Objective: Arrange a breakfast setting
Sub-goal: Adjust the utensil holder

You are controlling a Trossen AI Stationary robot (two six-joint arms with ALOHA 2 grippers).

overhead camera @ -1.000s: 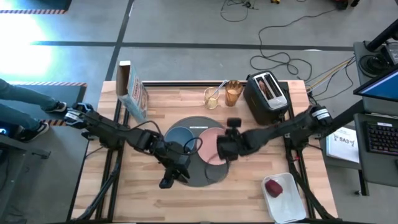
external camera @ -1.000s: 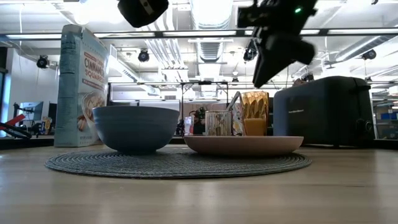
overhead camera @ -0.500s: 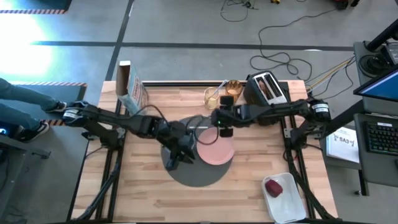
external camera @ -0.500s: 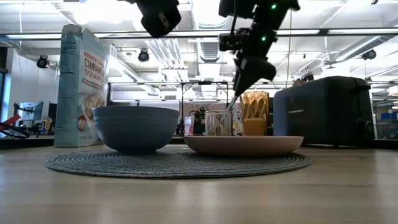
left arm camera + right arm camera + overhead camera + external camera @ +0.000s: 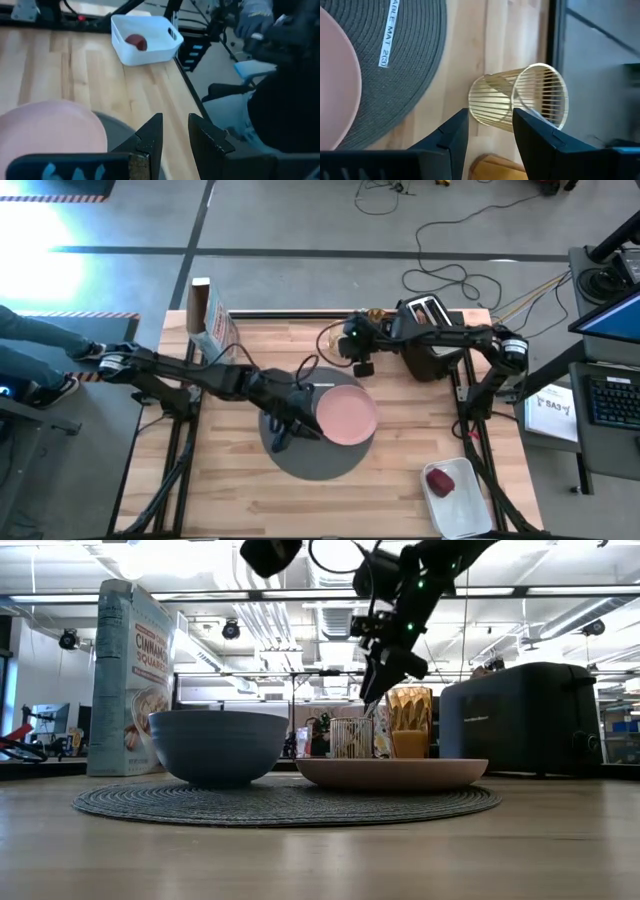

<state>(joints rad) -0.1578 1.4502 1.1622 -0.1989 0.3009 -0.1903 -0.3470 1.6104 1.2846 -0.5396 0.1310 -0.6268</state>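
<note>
The round dark-grey mat (image 5: 325, 460) carries the pink plate (image 5: 347, 418) and the blue bowl (image 5: 218, 745). My left gripper (image 5: 175, 125) hovers open above the mat beside the plate (image 5: 305, 430), with nothing between its fingers. My right gripper (image 5: 491, 117) is open at the table's far edge (image 5: 348, 345), just above a clear ribbed glass (image 5: 520, 100) in which the metal spoon (image 5: 374, 710) leans. The amber tumbler (image 5: 410, 720) stands next to that glass. The red apple (image 5: 440, 480) lies in the white tray (image 5: 462, 505).
The black toaster (image 5: 432, 335), with a toast slice (image 5: 425, 310) in its slot, stands at the far right under my right arm. A cereal box (image 5: 210, 328) stands at the far left. Bare wood lies along the near edge, left of the tray.
My right gripper has swung from above the pink plate toward the far edge and rolled, ending over the clear glass. My left gripper has drifted a little toward the far edge above the mat.
</note>
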